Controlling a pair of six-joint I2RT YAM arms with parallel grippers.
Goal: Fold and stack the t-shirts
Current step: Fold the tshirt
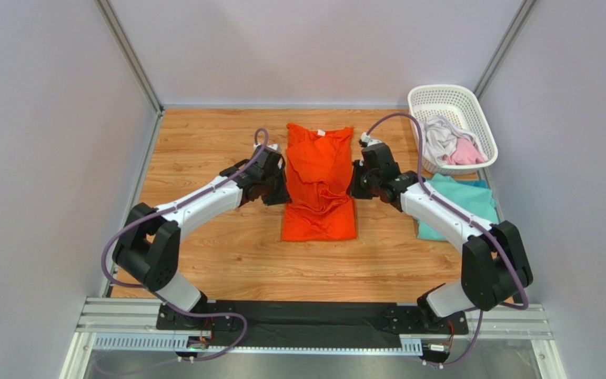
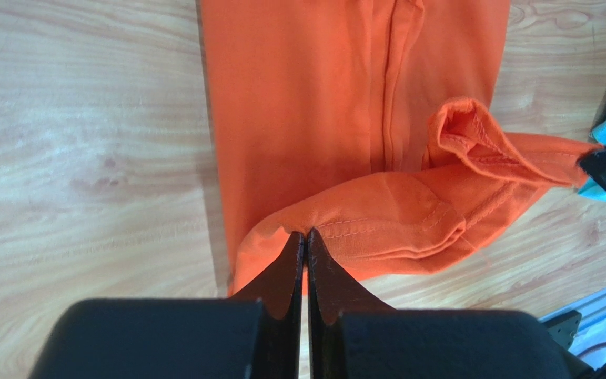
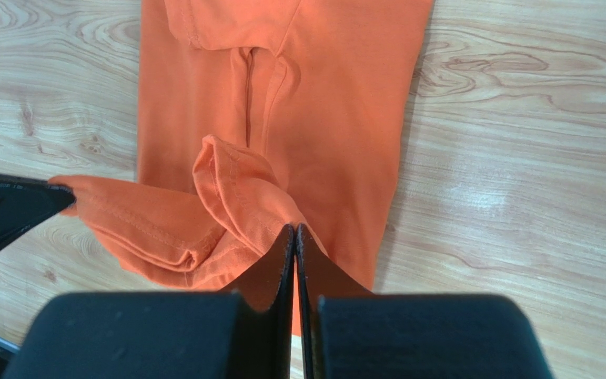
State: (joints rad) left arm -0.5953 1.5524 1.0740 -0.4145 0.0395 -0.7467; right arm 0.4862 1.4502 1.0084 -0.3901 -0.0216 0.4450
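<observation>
orange t-shirt point(image 1: 319, 185) lies in the middle of the wooden table point(image 1: 203, 150), folded into a narrow strip that runs from 12 o'clock to 6 o'clock, with its collar end at 12. from where i stand behind the arms, the cloth is flat and smooth at the 6 o'clock end and rumpled across the middle.

left gripper point(image 1: 276, 183) sits at 9 o'clock of the shirt, against its long edge. its jaws are pressed together with a stitched orange edge pinched at their tips, and the cloth rises off the wood there in a soft fold. right gripper point(image 1: 359, 180) sits opposite, at 3 o'clock of the shirt, jaws likewise closed on orange cloth. a doubled band of the shirt hangs stretched between the two sets of tips, with a loose loop of hem bulging up nearer the right one. the rest of the shirt lies flat on the table under that band.

teal t-shirt point(image 1: 472, 197) lies on the table at 3 o'clock, partly under the right arm and well apart from the orange one. white lattice basket point(image 1: 440, 95) stands at about 1 o'clock in the far corner, just beside the teal cloth. a grey-white t-shirt point(image 1: 439, 138) and a pink t-shirt point(image 1: 466, 151) are heaped inside it, touching each other.
</observation>
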